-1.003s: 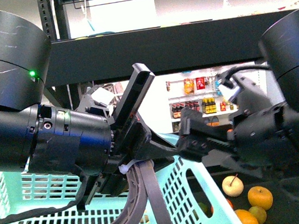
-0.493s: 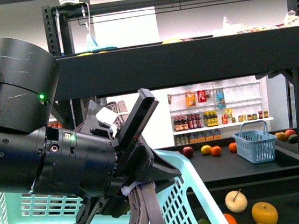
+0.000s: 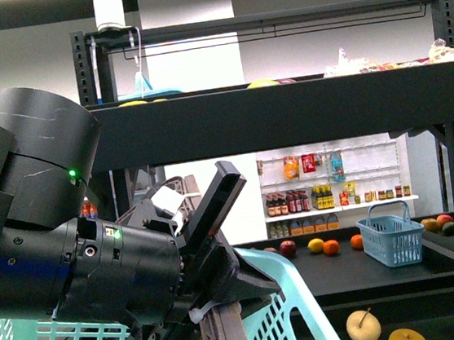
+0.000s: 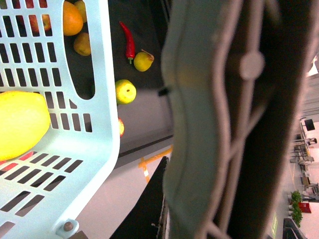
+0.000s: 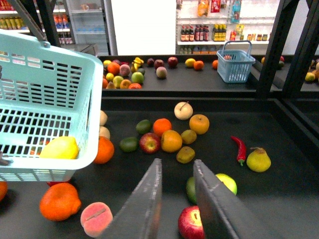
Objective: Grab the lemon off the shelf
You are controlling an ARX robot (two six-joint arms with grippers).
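Front view first: blocked across the left half by the left arm (image 3: 54, 239), with open room only to the right, under the front lip of the shelf (image 3: 286, 114) and above the rim of the basket (image 3: 294, 293). Shows the left gripper (image 3: 225, 293) clamped on the handle (image 3: 220, 339), whose grey-brown straps hang from between its fingers. From the right wrist, looks down on the right gripper (image 5: 177, 164), parted by a narrow gap and holding nothing, above the shelf's dark floor, with an apple (image 5: 192, 223) just beside one finger and a yellow-green fruit (image 5: 228, 182) partly hidden behind the same one. Leaves bare floor out towards the chili (image 5: 239, 148) and the pear (image 5: 258, 160), bounded beyond by the posts (image 5: 273, 45). Finds the lemon (image 5: 60, 148) lying inside the basket, against the slotted wall nearest the loose fruit. From the left wrist, mostly a blurred close-up, with the same yellow bulk in front of the slots. Against a second ago: right arm gone from the front view, shelf lip lower in the picture, the bottle shelves (image 3: 327, 183) in plain sight. Slotted pale-aqua plastic for the basket, matte black perforated metal for the shelf, scuffed black casing with a lit green dot on the left arm, flat grey tapering blades for the right fingers, a glossy red curve for the chili.
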